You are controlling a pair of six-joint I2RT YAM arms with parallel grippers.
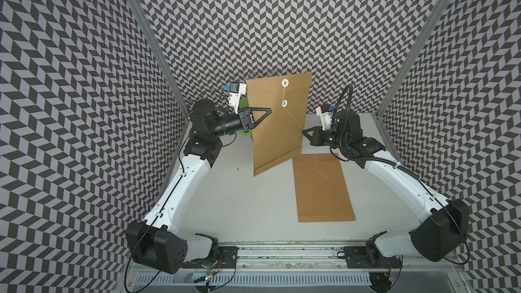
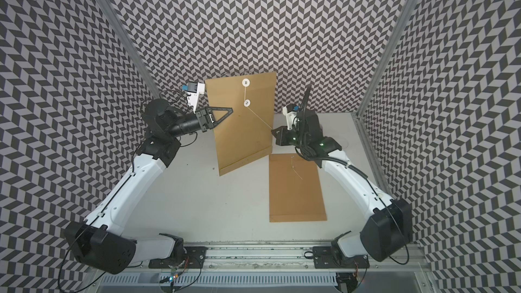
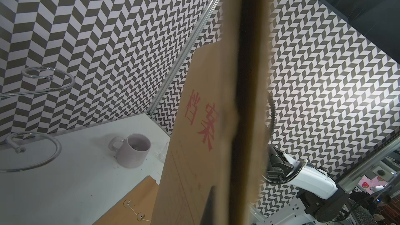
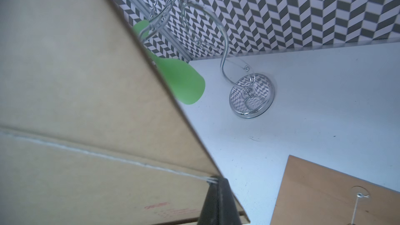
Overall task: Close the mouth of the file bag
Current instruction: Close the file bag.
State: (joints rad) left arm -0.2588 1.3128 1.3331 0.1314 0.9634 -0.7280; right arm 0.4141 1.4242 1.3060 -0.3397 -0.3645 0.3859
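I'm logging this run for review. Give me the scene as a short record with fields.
held bag: near upright, leaning
left pincer: shut on held bag's edge
right pincer: shut on end of string
string: taut from lower button to right pincer
second bag: flat on table, ungripped

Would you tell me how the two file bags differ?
The raised file bag stands upright in the left tool; the flat file bag lies on the table. The raised bag's string runs taut to the right tool; the flat bag's string lies slack. Both are brown paper.
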